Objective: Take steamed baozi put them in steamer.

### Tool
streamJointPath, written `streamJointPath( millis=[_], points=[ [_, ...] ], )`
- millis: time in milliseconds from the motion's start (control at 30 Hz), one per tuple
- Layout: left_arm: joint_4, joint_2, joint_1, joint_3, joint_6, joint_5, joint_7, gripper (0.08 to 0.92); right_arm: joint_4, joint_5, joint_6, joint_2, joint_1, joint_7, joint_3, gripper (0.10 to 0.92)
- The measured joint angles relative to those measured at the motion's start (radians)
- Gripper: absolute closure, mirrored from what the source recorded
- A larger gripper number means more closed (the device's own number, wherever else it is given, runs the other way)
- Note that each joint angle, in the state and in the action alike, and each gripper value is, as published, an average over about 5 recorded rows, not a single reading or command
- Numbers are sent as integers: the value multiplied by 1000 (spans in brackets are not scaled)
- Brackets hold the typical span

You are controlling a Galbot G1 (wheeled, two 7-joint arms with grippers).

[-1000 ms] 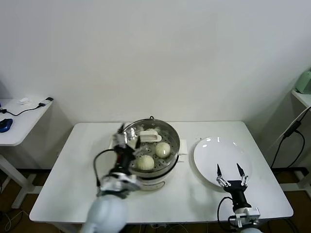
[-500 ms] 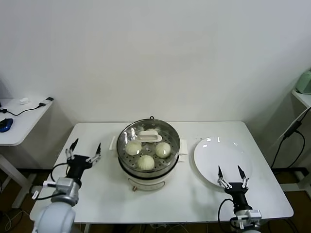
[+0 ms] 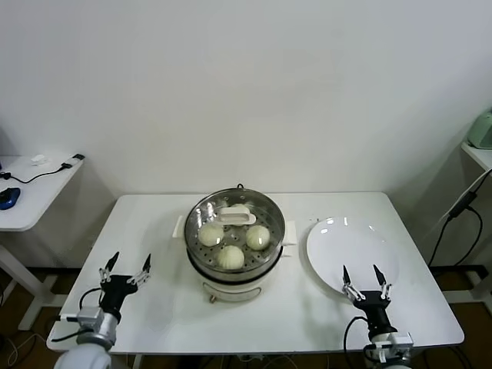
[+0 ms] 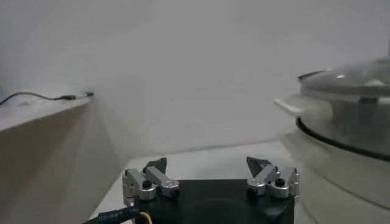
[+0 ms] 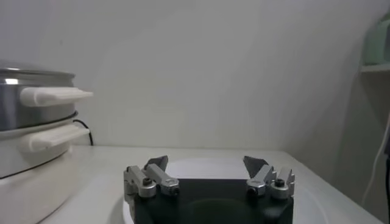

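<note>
Left gripper (image 3: 124,265): held low at the near left table edge, jaws spread wide, nothing between them. It is drawn back toward the robot compared with half a second ago, and a second ago it was high over the left part of the steamer's lid.

Right gripper (image 3: 366,279): parked at the near right edge, jaws wide and empty, fingertips over the near rim of the white plate (image 3: 384,238). No change is noted from the earlier views.

White plate: just beyond the right gripper, nothing seen on it.

Steamer (image 3: 265,265): well ahead and right of the left gripper, ahead and left of the right one; stainless pot on white base. The glass lid (image 3: 273,215) with white handle is seated on top.

Baozi (image 3: 229,257): three are visible through the lid on the perforated tray; a fourth cannot be confirmed. They are judged light, soft and easily dented, slightly tacky; best taken across the dome's sides with a gentle squeeze.
</note>
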Motion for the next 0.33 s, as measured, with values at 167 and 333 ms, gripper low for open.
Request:
streamJointPath(
  millis=[167,333],
  points=[
    [18,-4,8,-1,-22,-21,3,177,5,4,-3,-3,-1,-1,0,203],
    [29,-4,11,-3,-33,-32,5,177,8,5,-5,-2,-2,-2,-1,203]
  ],
)
